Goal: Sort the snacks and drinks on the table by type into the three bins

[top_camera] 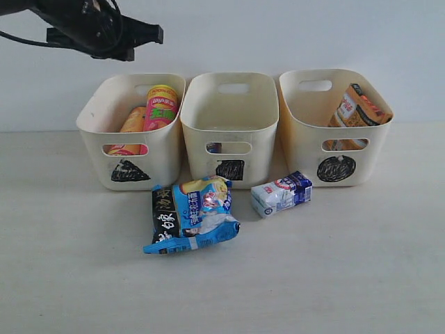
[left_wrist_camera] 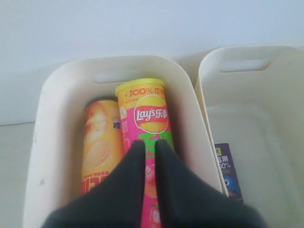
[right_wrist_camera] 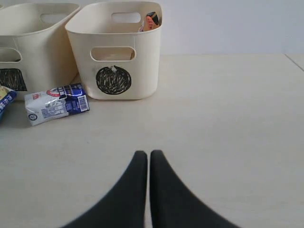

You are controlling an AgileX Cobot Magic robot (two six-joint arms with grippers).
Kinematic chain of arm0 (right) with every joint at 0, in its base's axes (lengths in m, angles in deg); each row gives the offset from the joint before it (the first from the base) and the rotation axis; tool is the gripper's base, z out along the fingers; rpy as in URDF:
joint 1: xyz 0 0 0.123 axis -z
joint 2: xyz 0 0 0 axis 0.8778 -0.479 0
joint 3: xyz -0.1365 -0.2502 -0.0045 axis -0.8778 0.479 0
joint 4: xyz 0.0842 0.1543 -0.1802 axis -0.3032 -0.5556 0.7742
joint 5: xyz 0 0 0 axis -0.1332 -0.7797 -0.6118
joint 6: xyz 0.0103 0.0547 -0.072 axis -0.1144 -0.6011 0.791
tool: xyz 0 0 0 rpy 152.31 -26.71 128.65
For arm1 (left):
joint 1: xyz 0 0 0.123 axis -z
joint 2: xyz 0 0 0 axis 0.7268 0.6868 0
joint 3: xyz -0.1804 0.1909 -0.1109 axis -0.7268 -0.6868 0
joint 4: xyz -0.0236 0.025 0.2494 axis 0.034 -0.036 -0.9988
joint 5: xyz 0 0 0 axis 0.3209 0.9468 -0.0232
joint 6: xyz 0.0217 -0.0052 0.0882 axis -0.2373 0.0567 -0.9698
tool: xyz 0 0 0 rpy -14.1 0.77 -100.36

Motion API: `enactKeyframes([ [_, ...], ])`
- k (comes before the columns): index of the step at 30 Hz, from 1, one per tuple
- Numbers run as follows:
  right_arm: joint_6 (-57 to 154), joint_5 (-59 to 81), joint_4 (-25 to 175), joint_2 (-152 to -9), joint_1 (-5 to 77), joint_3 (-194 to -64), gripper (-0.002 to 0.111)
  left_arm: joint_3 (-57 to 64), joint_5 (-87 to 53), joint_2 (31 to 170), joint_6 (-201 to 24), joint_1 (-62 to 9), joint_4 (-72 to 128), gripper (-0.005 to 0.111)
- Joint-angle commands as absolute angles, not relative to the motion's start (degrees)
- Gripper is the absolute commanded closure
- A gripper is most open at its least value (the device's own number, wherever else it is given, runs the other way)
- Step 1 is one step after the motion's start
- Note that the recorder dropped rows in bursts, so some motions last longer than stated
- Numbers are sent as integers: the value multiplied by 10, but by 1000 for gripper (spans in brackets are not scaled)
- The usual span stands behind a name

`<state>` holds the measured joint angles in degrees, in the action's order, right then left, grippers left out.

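Fingers [left_wrist_camera: 135, 164] of the left gripper [left_wrist_camera: 150, 143], above the triangle bin [top_camera: 94, 139], are slightly apart, closing, and those of the right gripper [right_wrist_camera: 145, 153] are pressed together, both empty. That bin holds one pink can [top_camera: 161, 108] and one yellow can [top_camera: 133, 120]; the square bin [top_camera: 198, 149] one purple carton [left_wrist_camera: 228, 173]; the circle bin [top_camera: 306, 156] one orange bag [top_camera: 354, 108]. One blue bag [top_camera: 191, 216] and one white-blue carton [top_camera: 280, 193] lie on the table [top_camera: 348, 278] before the three cream bins.

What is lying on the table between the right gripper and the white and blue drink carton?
Nothing. In the right wrist view, only bare pale beige table separates the black right gripper from the white and blue rectangular carton.
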<state>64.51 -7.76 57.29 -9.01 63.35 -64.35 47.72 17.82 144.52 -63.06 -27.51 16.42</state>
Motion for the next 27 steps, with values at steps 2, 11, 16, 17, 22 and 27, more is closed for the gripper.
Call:
enactKeyframes([
  [2,647,-73,577,-87,636,-644,108,481,192,1401,-627,-276,162,102],
  [11,647,-73,577,-87,636,-644,108,473,231,1326,-627,-276,197,102],
  [16,647,-73,577,-87,636,-644,108,415,217,1260,-636,-276,232,102],
  [17,647,-73,577,-87,636,-644,108,403,214,1248,-638,-276,232,102],
  [22,647,-73,576,-87,636,-644,108,327,189,1170,-644,-276,231,102],
  [27,647,-73,575,-87,636,-644,108,256,158,1081,-644,-276,231,102],
])
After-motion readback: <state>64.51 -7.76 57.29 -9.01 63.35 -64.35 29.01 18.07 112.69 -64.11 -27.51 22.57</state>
